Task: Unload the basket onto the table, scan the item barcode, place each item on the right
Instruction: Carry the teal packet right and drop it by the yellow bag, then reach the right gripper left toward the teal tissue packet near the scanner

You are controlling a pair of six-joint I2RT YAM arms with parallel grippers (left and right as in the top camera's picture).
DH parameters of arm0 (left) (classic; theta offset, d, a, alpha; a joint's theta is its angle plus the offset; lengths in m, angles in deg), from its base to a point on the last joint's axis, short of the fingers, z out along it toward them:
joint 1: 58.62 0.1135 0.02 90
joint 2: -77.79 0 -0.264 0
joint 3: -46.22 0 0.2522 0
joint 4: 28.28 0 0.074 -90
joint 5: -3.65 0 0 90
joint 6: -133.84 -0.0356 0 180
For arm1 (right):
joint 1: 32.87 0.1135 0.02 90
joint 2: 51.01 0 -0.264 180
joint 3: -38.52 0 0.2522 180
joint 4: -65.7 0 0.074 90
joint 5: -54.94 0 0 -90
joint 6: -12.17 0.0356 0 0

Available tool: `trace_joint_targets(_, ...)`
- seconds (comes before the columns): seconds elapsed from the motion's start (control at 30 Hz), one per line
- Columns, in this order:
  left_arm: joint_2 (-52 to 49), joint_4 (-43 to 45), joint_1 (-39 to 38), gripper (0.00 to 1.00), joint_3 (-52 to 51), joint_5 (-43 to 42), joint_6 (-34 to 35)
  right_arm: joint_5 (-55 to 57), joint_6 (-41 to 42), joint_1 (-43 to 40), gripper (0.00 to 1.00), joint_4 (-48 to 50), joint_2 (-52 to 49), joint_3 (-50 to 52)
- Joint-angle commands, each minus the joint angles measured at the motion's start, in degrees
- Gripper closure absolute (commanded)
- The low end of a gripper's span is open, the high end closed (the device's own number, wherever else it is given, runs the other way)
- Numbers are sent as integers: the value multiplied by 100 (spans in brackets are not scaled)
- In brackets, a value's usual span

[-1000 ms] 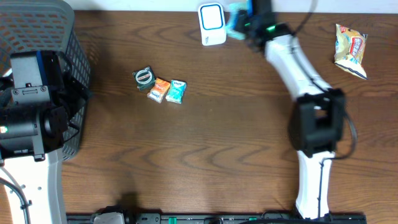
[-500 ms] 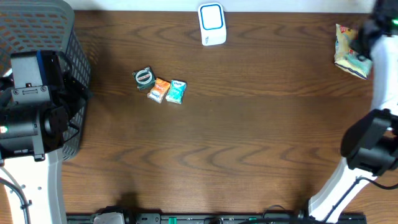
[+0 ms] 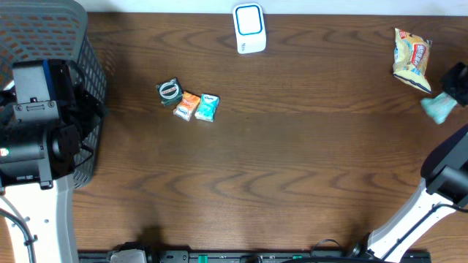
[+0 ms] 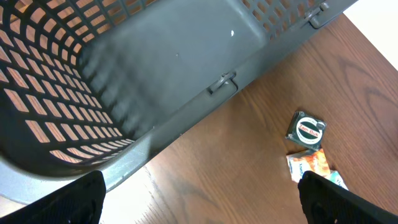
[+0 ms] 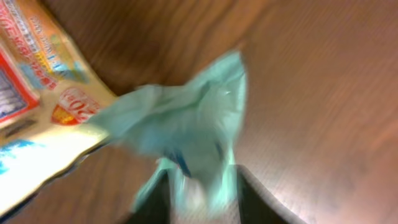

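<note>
Scanner [image 3: 249, 28] top centre, teal packet [image 3: 439, 108] far right.
Left fingers [image 4: 68, 202] stood spread wide and empty above the grey basket [image 3: 80, 44]. The teal packet sat just below the snack bag [image 3: 411, 58], between the right fingers [image 5: 264, 202]; blur hid whether they gripped it.

The teal packet [image 5: 186, 130] is a blur up close. The snack bag [image 5: 37, 124] runs off the left edge, print unreadable.
</note>
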Motion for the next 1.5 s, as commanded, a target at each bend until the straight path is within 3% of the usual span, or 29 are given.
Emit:
trace_joint_targets(0.0,-4,-20,28,3,-31,57,90,-734,2,107,46,9,-232,33)
trace_joint_targets(0.1,-4,-20,28,2,-31,57,92,-1311,-9,216,39,-11,-284,33)
trace_joint_targets(0.3,-4,-20,28,2,-31,55,90,-2516,-278,586,44,-87,-138,28)
trace_joint_targets(0.5,-4,-20,28,2,-31,57,92,-2643,-234,1235,46,-101,710,28)
trace_joint_targets(0.67,-4,-20,28,2,-31,57,90,-2645,-208,2273,48,-72,1001,31)
trace_joint_targets(0.73,-4,-20,28,2,-31,57,90,-2645,-205,2682,62,-83,933,31)
trace_joint_targets(0.77,-4,-20,28,2,-31,57,90,-2640,-146,2929,64,-83,883,31)
trace_joint_targets(1.1,-4,-20,28,2,-31,57,90,-2599,-118,5633,66,944,20,31)
trace_joint_targets(1.37,-4,-20,28,2,-31,57,90,-1541,608,6804,64,1440,-765,31)
trace_joint_targets(1.47,-4,-20,28,2,-31,57,90,-1300,610,6988,70,1547,-1106,31)
